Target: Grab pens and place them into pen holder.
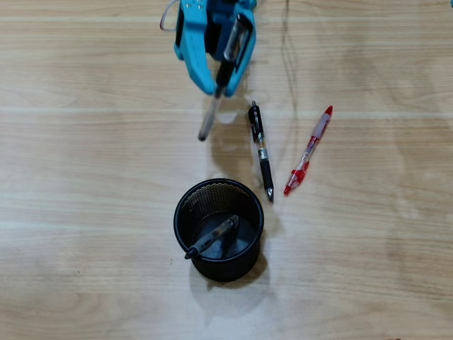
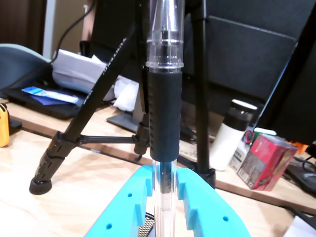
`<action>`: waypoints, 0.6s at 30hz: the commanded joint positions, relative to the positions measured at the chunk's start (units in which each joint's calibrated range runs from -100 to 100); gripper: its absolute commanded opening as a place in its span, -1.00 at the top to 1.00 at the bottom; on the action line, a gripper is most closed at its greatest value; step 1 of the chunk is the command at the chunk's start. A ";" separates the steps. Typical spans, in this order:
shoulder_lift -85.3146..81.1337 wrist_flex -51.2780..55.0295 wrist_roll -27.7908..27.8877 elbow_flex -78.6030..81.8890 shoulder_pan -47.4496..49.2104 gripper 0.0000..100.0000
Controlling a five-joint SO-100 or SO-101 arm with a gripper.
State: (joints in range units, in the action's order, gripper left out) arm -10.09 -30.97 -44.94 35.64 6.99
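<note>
My blue gripper [image 1: 221,85] at the top of the overhead view is shut on a transparent pen with a black sleeve [image 1: 210,117]. The pen slants down-left above the table, short of the pen holder. In the wrist view this pen [image 2: 164,113] stands between the blue fingers [image 2: 140,197] of the gripper [image 2: 164,174]. The black wire-mesh pen holder [image 1: 185,207] stands below centre with one pen [image 1: 214,236] leaning inside; a bit of its mesh [image 2: 144,228] shows under the jaws. A black pen with a yellow band [image 1: 260,150] and a red-and-transparent pen [image 1: 308,150] lie on the wood to the right.
A thin cable [image 1: 287,57] runs down the table at the upper right. In the wrist view a black tripod leg [image 2: 81,123] stands on the table's far side. Behind it are a white bottle [image 2: 228,140], a red box [image 2: 265,157] and papers [image 2: 74,71].
</note>
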 commanded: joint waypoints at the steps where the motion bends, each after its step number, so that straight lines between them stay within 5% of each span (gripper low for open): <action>1: 6.52 -1.10 -1.88 -9.37 0.59 0.96; 18: 32.65 -1.10 -6.40 -30.19 -1.04 0.96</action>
State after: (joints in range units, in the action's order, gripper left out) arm 22.05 -30.97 -51.01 10.25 6.90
